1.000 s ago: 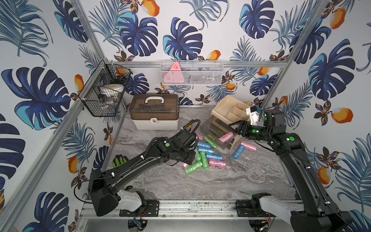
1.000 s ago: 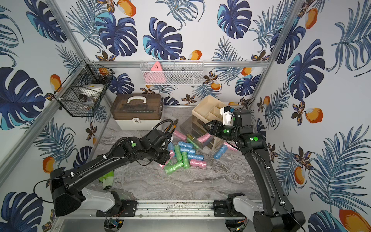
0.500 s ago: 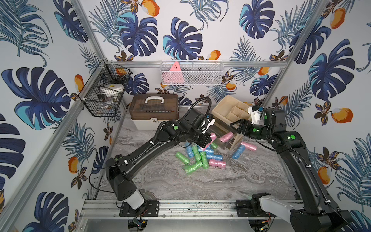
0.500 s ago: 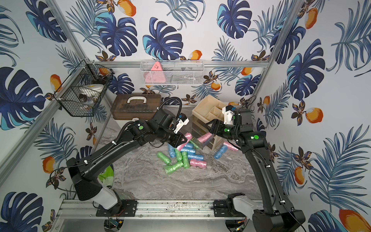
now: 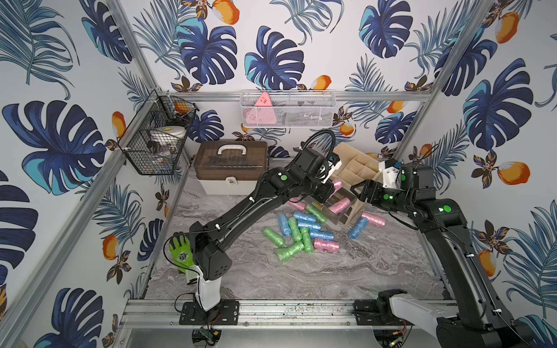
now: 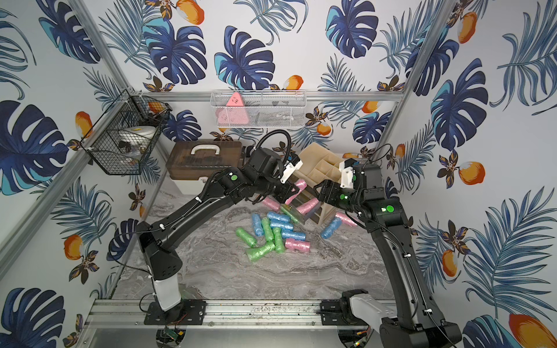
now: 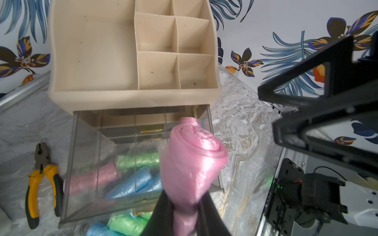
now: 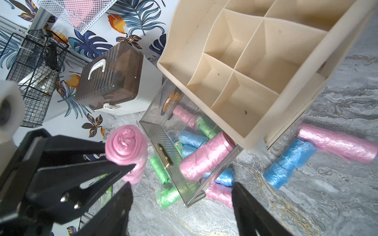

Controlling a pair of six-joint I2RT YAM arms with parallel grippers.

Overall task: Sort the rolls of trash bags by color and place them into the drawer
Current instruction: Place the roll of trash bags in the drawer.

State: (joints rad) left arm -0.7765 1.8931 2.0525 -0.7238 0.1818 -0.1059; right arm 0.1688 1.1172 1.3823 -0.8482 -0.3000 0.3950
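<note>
My left gripper (image 7: 185, 206) pinches a pink roll (image 7: 192, 155) above the open drawer (image 7: 86, 130), arm stretched toward the desk's (image 5: 331, 277) far edge. My right gripper (image 8: 181, 186) gapes wide beside it. Other rolls (image 5: 301, 232) lie mid-desk.

- White wallpaper (image 5: 271, 45) with blue leaves and orange fruit covers every wall.
- A grey marbled tabletop (image 5: 331, 277) lies below.
- A black wire basket (image 5: 156, 135) hangs far left.
- A white mesh basket (image 5: 301, 108) hangs on the far wall.

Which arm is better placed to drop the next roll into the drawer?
Left. The left tool is shut on a pink roll, held over the open clear drawer. The right tool hangs beside the drawer, open and empty.
</note>
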